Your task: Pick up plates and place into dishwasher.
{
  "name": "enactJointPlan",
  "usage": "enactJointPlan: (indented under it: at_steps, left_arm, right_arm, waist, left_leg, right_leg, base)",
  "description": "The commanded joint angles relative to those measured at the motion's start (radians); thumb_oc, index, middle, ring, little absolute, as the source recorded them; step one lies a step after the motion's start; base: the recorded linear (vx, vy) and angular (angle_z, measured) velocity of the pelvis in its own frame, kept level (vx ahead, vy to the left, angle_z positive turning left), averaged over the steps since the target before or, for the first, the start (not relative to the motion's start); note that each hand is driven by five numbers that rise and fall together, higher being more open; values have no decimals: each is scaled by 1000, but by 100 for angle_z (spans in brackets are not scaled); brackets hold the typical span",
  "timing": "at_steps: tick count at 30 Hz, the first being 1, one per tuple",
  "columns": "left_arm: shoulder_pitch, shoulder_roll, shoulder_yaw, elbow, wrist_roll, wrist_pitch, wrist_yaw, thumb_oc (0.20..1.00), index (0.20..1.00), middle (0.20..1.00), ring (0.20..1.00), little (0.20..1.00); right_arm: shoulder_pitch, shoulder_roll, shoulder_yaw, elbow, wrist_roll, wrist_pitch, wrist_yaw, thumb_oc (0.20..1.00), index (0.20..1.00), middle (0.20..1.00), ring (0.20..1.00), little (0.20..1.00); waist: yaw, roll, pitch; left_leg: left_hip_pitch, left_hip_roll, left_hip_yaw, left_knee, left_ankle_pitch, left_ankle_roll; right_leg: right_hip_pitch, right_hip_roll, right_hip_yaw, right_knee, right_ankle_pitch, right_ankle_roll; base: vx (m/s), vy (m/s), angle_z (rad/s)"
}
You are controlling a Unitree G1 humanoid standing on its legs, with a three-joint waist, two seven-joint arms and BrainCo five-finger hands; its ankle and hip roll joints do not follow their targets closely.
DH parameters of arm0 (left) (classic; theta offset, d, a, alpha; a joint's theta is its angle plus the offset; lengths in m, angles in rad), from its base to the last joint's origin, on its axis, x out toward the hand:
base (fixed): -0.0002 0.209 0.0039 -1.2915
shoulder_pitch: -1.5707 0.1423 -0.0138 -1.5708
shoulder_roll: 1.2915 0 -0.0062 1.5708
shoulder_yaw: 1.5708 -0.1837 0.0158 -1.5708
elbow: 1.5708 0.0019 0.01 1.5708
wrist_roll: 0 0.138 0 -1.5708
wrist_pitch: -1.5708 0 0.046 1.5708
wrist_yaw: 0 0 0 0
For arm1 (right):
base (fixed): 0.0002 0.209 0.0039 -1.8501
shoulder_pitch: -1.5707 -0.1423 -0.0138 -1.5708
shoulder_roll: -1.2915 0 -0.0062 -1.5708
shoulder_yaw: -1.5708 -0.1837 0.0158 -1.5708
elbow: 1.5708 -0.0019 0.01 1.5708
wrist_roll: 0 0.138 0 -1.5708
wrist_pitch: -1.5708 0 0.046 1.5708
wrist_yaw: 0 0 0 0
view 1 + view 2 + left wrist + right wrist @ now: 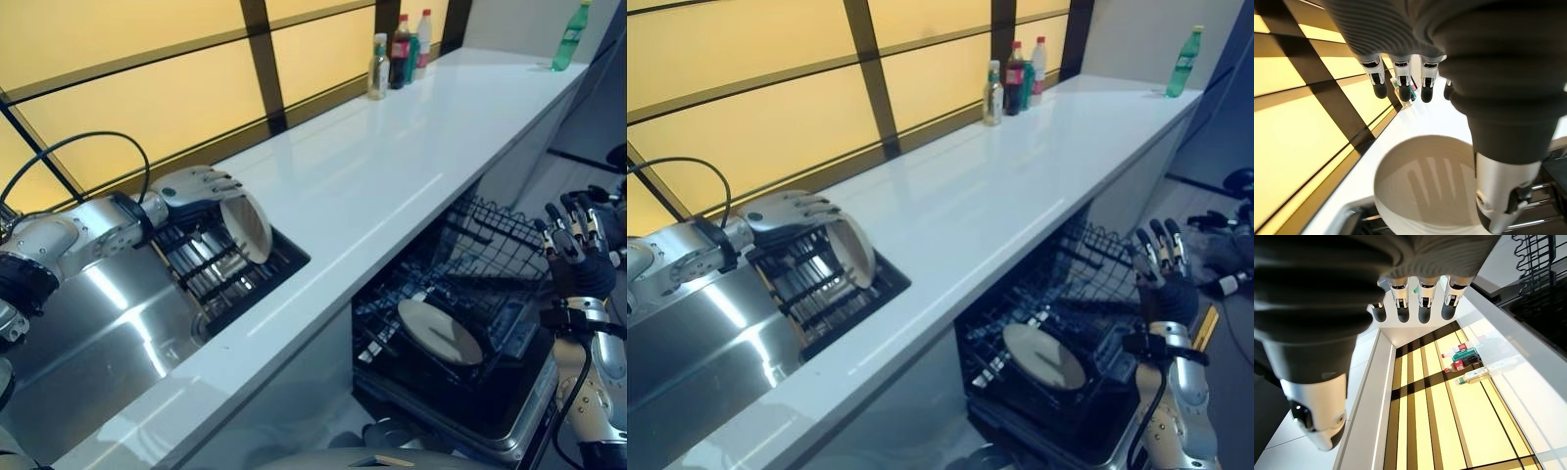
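Observation:
A white plate (250,227) stands on edge in the black rack (211,264) inside the sink. My left hand (196,184) reaches over its top rim with its fingers (1401,83) straight, open; the plate's face (1425,186) lies just below them, and I cannot tell whether they touch it. Another white plate (441,333) lies in the lower rack of the open dishwasher (490,294) under the counter. Beside that dishwasher my right hand (573,250) is held up, open, with its fingers (1422,308) straight and nothing in it.
A long white counter (392,166) runs from the steel sink (108,313) to the far end. Several bottles (397,49) stand at its back edge and a green bottle (570,37) at the far right. A black wire rack (500,230) sticks out above the dishwasher's lower rack.

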Motion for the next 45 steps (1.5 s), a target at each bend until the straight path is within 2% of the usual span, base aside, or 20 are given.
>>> enactJointPlan:
  at_steps: [1,11,19,21,23,26,27,30,32,34,36,40,41,45]
  left_arm:
    - [21,-2,170,61,27,12,96,1000,1000,1000,1000,1000]
    - [84,-38,234,84,62,47,143,1000,1000,1000,1000,1000]
    - [107,-18,268,60,41,62,146,1000,1000,1000,1000,1000]
    - [123,-20,283,60,33,73,143,1000,1000,1000,1000,1000]
    - [143,-24,298,59,32,79,145,1000,1000,1000,1000,1000]
    - [171,-47,310,60,69,80,161,1000,1000,1000,1000,1000]
    - [184,-49,310,51,71,85,167,1000,1000,1000,1000,1000]
    - [209,-51,306,34,54,98,182,1000,1000,1000,1000,1000]
    - [204,-59,294,41,51,98,196,1000,1000,1000,1000,1000]
    - [184,-77,277,34,36,106,196,1000,1000,1000,1000,1000]
    - [154,-91,252,27,11,121,192,1000,1000,1000,1000,1000]
    - [102,-116,214,12,-46,137,198,1000,1000,1000,1000,1000]
    - [106,-130,222,9,-46,131,211,1000,1000,1000,1000,1000]
    - [148,-171,281,-20,-18,116,240,1000,1000,1000,1000,1000]
  right_arm:
    - [-11,-29,-78,-47,25,-16,26,1000,1000,1000,1000,1000]
    - [20,-29,-96,-61,17,20,49,1000,1000,1000,1000,1000]
    - [57,-35,-120,-69,20,53,80,1000,1000,1000,1000,1000]
    - [64,-39,-124,-77,17,47,97,1000,1000,1000,1000,1000]
    - [67,-54,-136,-83,-4,12,101,1000,1000,1000,1000,1000]
    - [44,-87,-160,-76,-115,-86,-17,1000,1000,1000,1000,1000]
    - [22,-109,-183,-73,-150,-124,-115,1000,1000,1000,1000,1000]
    - [-50,-151,-231,-77,-198,-172,-277,1000,1000,1000,1000,1000]
    - [-95,-177,-252,-106,-240,-176,-336,1000,1000,1000,1000,1000]
    - [-151,-208,-233,-137,-276,-157,-320,1000,1000,1000,1000,1000]
    - [-207,-242,-181,-154,-317,-133,-262,1000,1000,1000,1000,1000]
    - [-328,-325,-12,-118,-408,-44,-157,1000,1000,1000,1000,1000]
    - [-350,-328,28,-90,-407,-26,-143,1000,1000,1000,1000,1000]
    - [-380,-287,90,-14,-416,-26,-84,1000,1000,1000,1000,1000]
  waist:
    - [-23,-8,-19]
    - [-37,-7,-15]
    - [-40,-2,-10]
    - [-38,-3,-11]
    - [-37,-4,-10]
    - [-34,-4,-9]
    - [-31,-3,-9]
    - [-16,5,-14]
    - [-4,11,-18]
    - [16,14,-17]
    - [37,13,-16]
    - [77,-5,-20]
    - [88,-11,-21]
    - [106,-18,-23]
  left_leg:
    - [-72,20,-6,119,-85,45]
    - [-73,32,-2,116,-77,42]
    - [-76,40,-8,120,-72,34]
    - [-80,43,-5,117,-64,31]
    - [-82,44,-6,118,-62,30]
    - [-82,47,-6,124,-64,27]
    - [-78,48,-10,129,-72,27]
    - [-77,47,-23,130,-77,27]
    - [-79,45,-31,126,-72,25]
    - [-80,41,-47,125,-75,24]
    - [-85,40,-56,126,-73,22]
    - [-94,42,-70,123,-61,16]
    - [-98,42,-74,123,-58,15]
    - [-99,45,-78,125,-59,15]
  right_leg:
    - [-72,-9,27,56,134,89]
    - [-65,1,18,52,102,85]
    - [-53,7,8,43,78,75]
    - [-52,9,7,36,77,71]
    - [-51,11,4,35,72,69]
    - [-46,13,1,35,65,66]
    - [-38,14,-2,37,53,65]
    - [-29,15,-4,33,47,62]
    - [-27,15,1,28,52,59]
    - [-19,14,3,24,49,57]
    - [-15,11,-2,20,50,57]
    - [-7,2,-21,10,45,57]
    - [-6,2,-25,10,43,55]
    - [-1,3,-37,11,30,46]
  base:
    - [48,-30,-3]
    - [54,-27,-3]
    - [57,-13,-3]
    - [0,0,0]
    - [21,7,-1]
    - [25,13,0]
    - [59,43,0]
    - [52,63,-1]
    - [25,78,-2]
    - [20,81,-3]
    - [-8,54,0]
    - [-19,27,6]
    - [-15,26,20]
    - [15,39,22]
